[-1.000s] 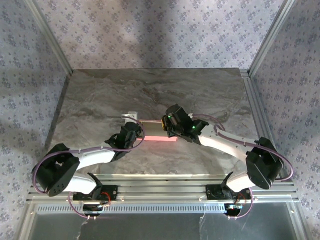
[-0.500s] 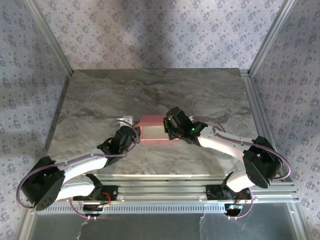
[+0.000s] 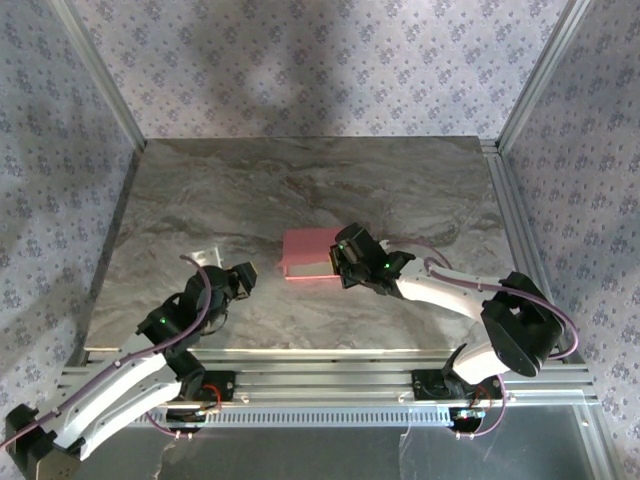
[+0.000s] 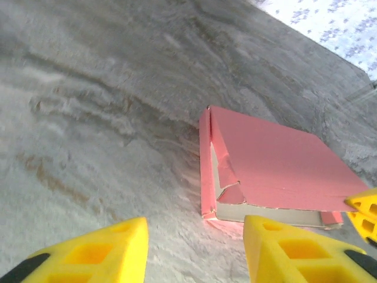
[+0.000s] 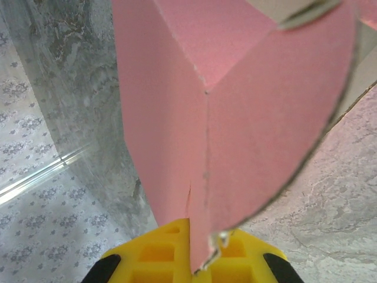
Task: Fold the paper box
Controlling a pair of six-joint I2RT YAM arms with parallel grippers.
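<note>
Backed off with the left gripper [image 3: 243, 272], now well to the left of the box [image 3: 305, 245] instead of hard against its left end. Let go as well: yellow fingers [image 4: 106, 253] spread apart, nothing between them but bare table [image 3: 400, 190]. Closed over the box meanwhile, from an open tray with its pale inside showing to a slim body with a broad pink top panel folded mostly down. Clamped tight on the box's right edge with the right gripper [image 3: 335, 262], thin pink card pinched between its fingers in the wrist view. Lying on the table, by the look of it, with the left end gaping: pale inner wall showing, a creased pink flap only half tucked in. Seems past the shaping step and into closing the ends. Calls next for bringing the left gripper back to that open left end, low and square to it, and easing the flap inside until flush. Needs a steady hold at the right edge too, or risks skidding the box and buckling the card.
</note>
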